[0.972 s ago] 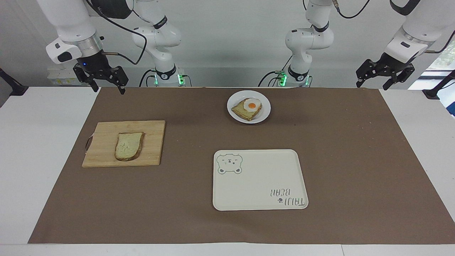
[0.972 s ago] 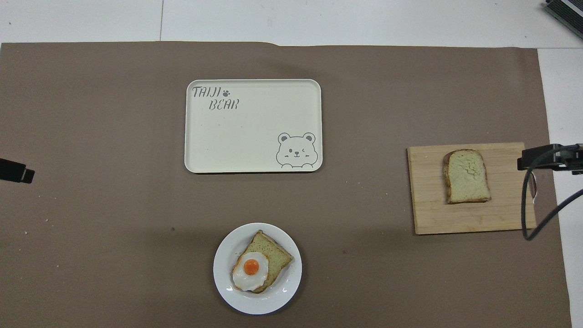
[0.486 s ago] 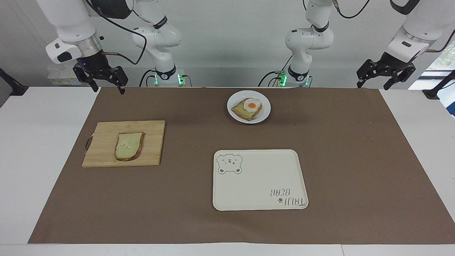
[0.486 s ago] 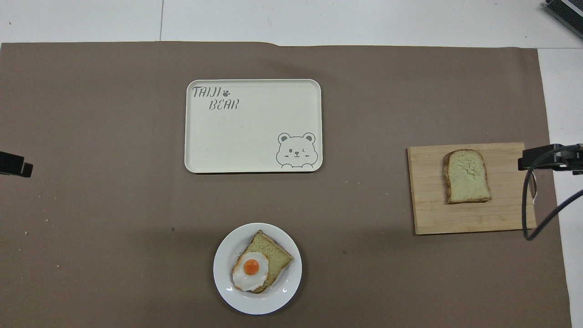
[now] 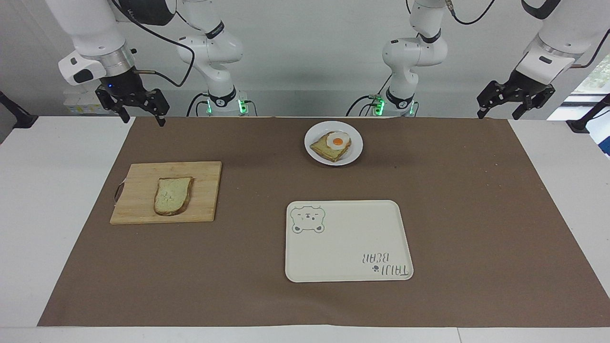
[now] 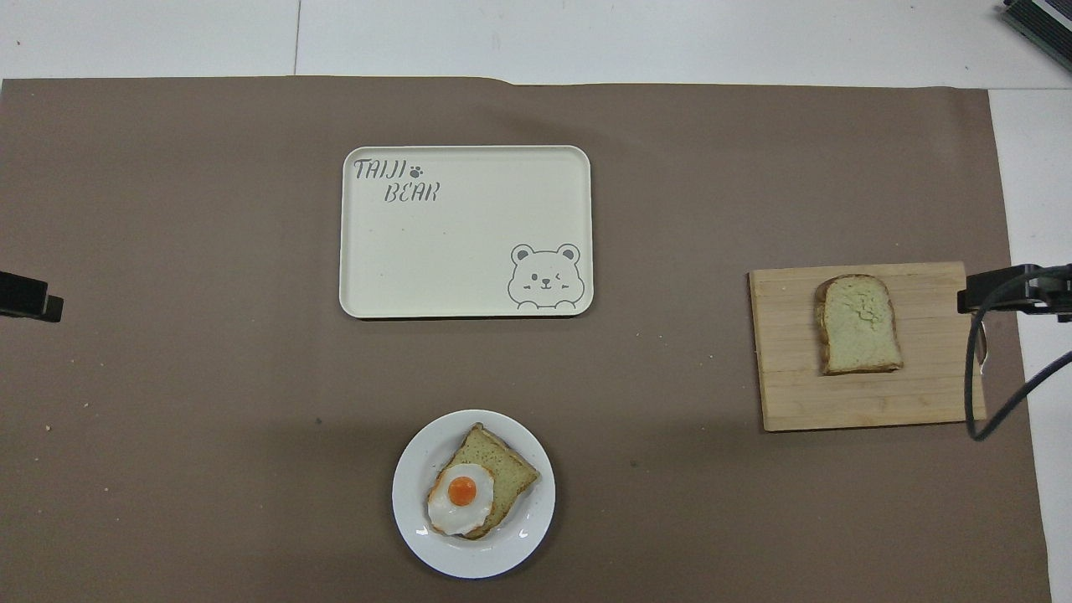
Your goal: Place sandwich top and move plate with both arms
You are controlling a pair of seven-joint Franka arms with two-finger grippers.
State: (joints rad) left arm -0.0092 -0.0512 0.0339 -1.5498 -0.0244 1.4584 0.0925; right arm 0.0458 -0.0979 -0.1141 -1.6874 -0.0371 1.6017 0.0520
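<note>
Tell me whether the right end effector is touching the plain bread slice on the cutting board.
Apart. In the facing view the right end effector hangs open above the table's edge, with bare board and mat between it and the sandwich top.

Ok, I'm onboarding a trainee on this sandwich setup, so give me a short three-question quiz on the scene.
1. True or false: the sandwich top lies on the cutting board.
2. What tops the bread on the plate? A) cheese B) fried egg C) tomato
3. Which lies nearer the robots, the plate or the tray?

Key: 1 true. 2 B, the fried egg. 3 the plate.
</note>
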